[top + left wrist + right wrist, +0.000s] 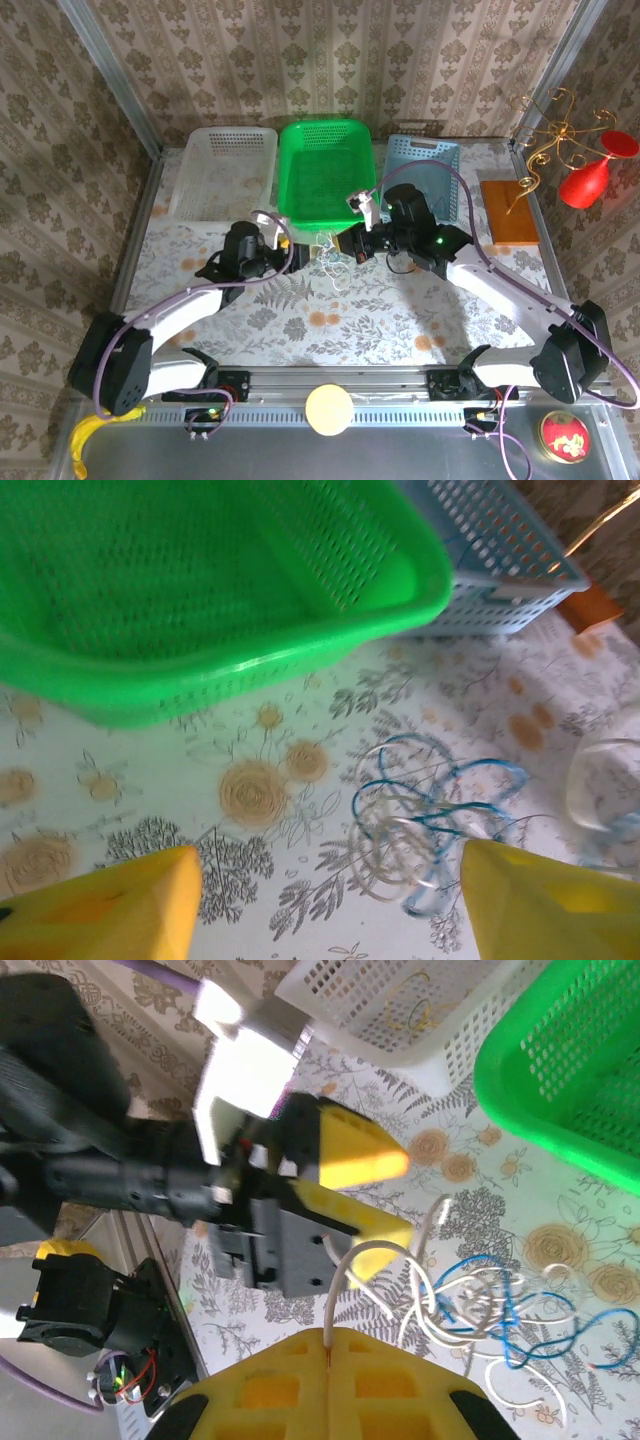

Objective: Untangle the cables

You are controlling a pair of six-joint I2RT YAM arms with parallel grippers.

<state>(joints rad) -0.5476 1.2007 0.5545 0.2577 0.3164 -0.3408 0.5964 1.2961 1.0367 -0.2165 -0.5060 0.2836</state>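
Currently the left gripper (328, 880) stands wide, its two yellow fingers (110, 910) well apart with only bench between them. The tangled bundle of thin blue and pale cream cords (425, 825) hangs from the right gripper above the floral-patterned bench (150, 800) ahead of that gap. In the left wrist view it sits nearer the finger on the right, and its loops spread crosswise to the approach line.

The right gripper (328, 1345) is closed on one pale cream cord (335, 1290), which rises from the seam of its fingers and curves over to the bundle. The two grippers face each other across the bundle. Since the right one holds a cord, the left is judged the arm to take the next grasp, on the bundle's free side.

Beyond the bundle stands the green perforated plastic basket (326, 126), flanked by the white perforated basket (232, 133) and the light blue perforated basket (424, 140). A thin yellowish cord is visible in the white one.
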